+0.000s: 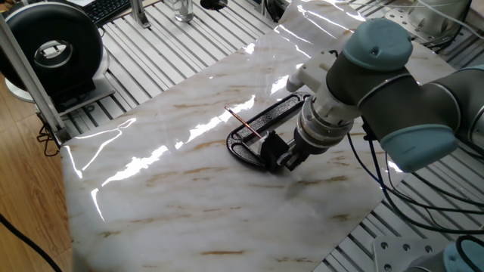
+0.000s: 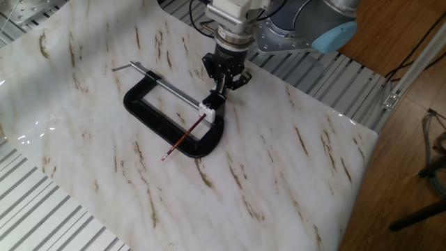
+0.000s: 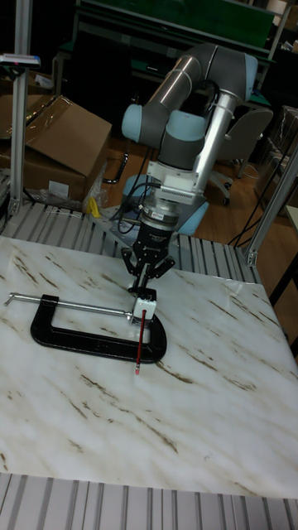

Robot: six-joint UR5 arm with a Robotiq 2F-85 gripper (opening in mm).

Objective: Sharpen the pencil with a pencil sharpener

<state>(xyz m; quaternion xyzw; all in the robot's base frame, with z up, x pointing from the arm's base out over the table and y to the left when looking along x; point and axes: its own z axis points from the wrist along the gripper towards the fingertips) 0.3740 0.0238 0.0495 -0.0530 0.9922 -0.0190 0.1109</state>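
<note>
Pencil sharpener (image 2: 210, 106) under down-pointing fingers (image 2: 220, 84)

We find no legible text, label, brand, number or sign in any of the three views. The cardboard box (image 3: 58, 149) at the far left of the tall fixed view shows no readable print. The white patch on the black round device (image 1: 51, 45) at the far left of one fixed view is too small to read.
</note>
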